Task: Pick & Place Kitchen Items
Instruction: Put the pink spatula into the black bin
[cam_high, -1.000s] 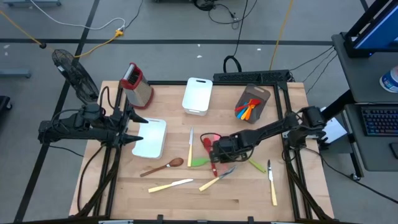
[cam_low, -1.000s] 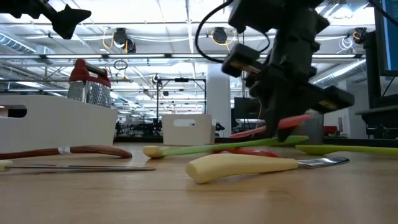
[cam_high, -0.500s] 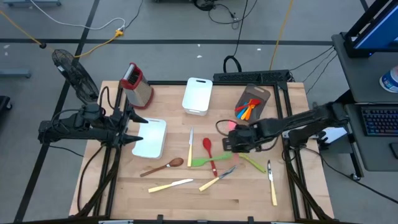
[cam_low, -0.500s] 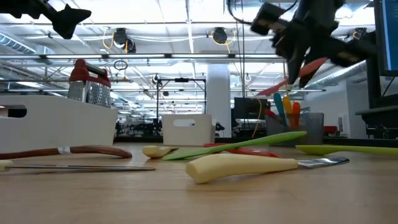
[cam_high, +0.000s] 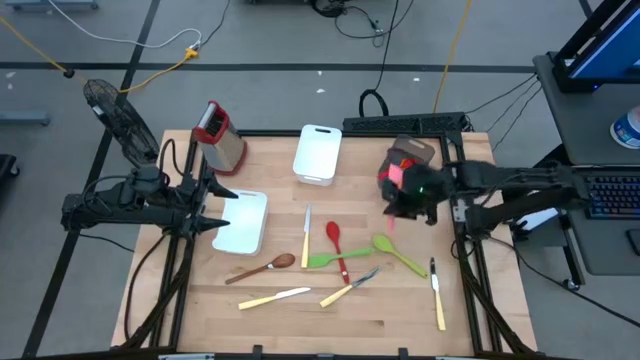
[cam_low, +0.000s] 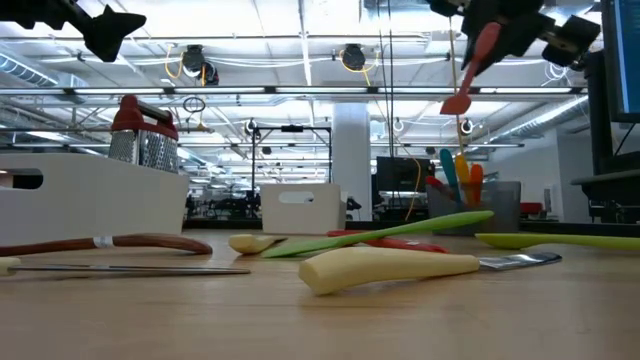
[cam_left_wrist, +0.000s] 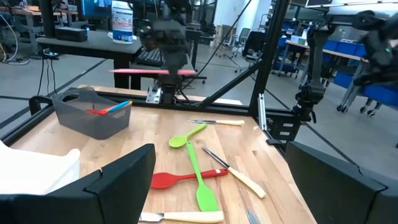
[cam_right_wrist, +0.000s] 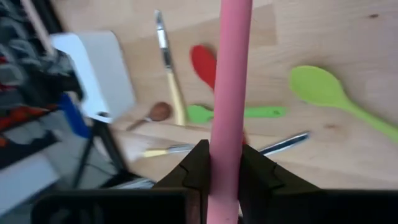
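Note:
My right gripper is shut on a pink utensil, high above the table just near the brown holder at the far right. The holder has orange, blue and red utensils standing in it. On the table lie a red spoon, a green spatula, a green spoon, a wooden spoon and several cream-handled knives. My left gripper waits open over a white tub at the left. My right gripper pinches the pink utensil's handle between its two fingers. The fingers point down and lie across the handle. The utensil is lifted clear, about level, lying near to far with its head toward the holder.
A second white tub and a red-topped metal grater stand along the far edge. Black frame bars run beside the right arm. The near strip of the table is bare wood.
My right gripper has risen from just above the red spoon and green spatula and gone toward the table's far right, toward the holder, keeping the pink utensil. The utensil is now high above the table. The other utensils stay where they lay.

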